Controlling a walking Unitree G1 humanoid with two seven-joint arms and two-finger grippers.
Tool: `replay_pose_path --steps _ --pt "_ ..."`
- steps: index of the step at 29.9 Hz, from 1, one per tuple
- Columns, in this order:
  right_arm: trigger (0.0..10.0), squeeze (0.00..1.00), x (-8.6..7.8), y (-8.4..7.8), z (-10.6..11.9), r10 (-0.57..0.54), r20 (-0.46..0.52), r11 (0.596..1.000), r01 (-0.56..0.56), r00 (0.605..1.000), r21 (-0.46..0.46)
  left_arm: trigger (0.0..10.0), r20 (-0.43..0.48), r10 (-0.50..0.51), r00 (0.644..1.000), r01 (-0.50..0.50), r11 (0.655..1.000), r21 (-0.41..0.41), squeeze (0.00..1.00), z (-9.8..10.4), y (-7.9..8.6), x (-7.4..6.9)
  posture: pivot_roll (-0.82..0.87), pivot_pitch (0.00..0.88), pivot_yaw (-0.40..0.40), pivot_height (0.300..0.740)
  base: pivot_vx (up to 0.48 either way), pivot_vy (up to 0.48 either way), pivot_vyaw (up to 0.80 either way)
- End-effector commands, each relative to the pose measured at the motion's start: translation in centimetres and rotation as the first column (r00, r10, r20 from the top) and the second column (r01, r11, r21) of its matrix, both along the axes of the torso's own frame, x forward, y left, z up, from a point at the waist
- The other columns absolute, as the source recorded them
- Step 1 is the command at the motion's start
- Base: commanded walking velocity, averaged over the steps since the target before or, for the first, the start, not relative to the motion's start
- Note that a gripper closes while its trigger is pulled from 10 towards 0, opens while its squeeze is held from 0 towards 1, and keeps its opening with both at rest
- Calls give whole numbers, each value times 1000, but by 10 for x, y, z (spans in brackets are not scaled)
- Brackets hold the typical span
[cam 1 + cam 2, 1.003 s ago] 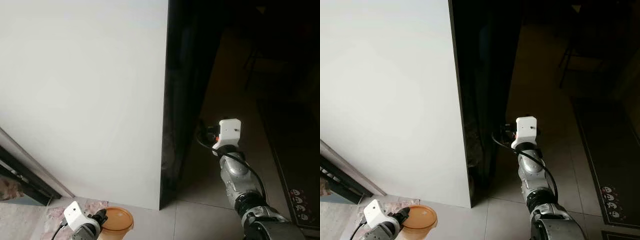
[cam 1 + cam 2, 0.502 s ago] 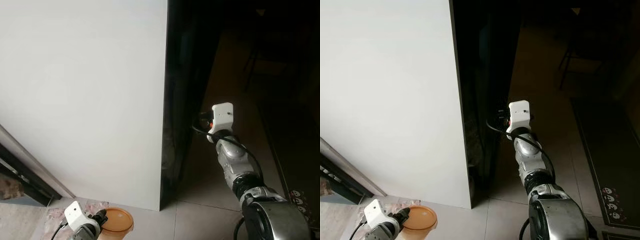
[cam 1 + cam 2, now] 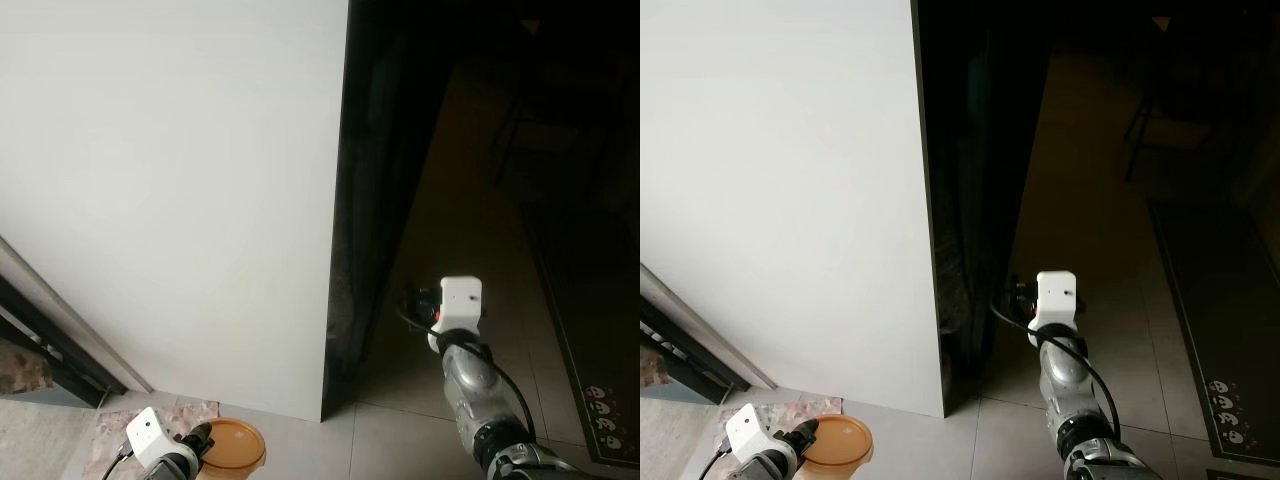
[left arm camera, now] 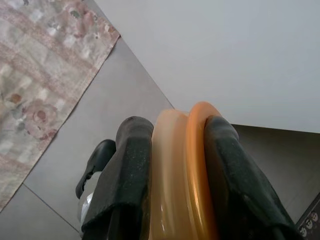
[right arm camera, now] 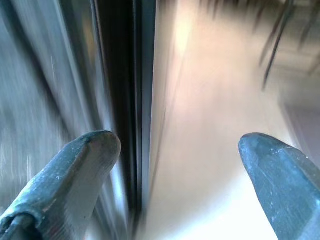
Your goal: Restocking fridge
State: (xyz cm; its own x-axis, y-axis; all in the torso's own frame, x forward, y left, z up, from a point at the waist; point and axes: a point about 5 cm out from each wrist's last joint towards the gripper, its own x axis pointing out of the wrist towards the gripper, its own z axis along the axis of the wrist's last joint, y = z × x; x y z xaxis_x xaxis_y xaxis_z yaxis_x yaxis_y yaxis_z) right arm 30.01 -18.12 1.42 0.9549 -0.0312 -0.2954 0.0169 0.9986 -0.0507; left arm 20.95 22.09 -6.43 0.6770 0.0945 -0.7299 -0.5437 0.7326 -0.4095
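Lowered since half a second ago, the right tool (image 5: 177,165) now hangs nearer the floor (image 3: 1100,250), fingers spread wide beside the fridge's (image 3: 170,200) dark edge. Down at the left, the left tool (image 4: 175,165) is clenched on an orange container (image 4: 182,175) above the patterned rug (image 4: 30,90).

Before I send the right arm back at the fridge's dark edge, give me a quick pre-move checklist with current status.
1. Left tool holding the orange-lidded container: ok, fingers clamp both sides.
2. Right tool open: ok, fingers spread, nothing between.
3. Right tool facing the dark door edge: ok, though the wrist view is motion-blurred.
4. Handle or grip point on that edge: cannot tell, too dark.
5. Fridge door open: cannot tell.
6. Floor on the right arm's side free of obstacles: cannot tell, in shadow.
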Motion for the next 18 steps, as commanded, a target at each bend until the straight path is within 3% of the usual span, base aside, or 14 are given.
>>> replay_pose_path --steps 1,3,5,6,9,12,18 --pt "10000 0 -32 -4 -37 -3 -219 1000 5 976 11 10000 -7 1 1000 -1 1000 11 0 0 4 -2 -13 41 13 740 0 0 0" --pt "10000 0 -58 -12 -59 -43 -352 999 40 935 -14 10000 -3 9 1000 -9 1000 10 0 0 5 -2 -14 41 13 740 0 0 0" --pt "10000 0 -65 -14 -64 -51 -384 999 47 922 -19 10000 0 13 1000 -13 1000 9 0 0 5 -1 -14 41 13 740 0 0 0" --pt "10000 0 -82 -19 -75 -75 -454 997 70 888 -28 10000 0 15 1000 -15 1000 10 0 1 6 -1 -9 38 14 740 0 0 0" --pt "10000 0 -99 -24 -85 -92 -515 996 75 852 -53 10000 -5 14 1000 -14 1000 12 0 0 7 -2 -8 37 15 740 0 0 0" --pt "10000 0 -112 -30 -91 -136 -550 991 123 824 -60 10000 -1 27 1000 -27 1000 3 0 0 7 -3 -2 40 18 740 0 0 0" --pt "10000 0 -114 -33 -91 -149 -549 988 142 822 -54 10000 1 15 1000 -15 1000 -10 0 0 4 -2 -9 43 20 740 0 0 0"
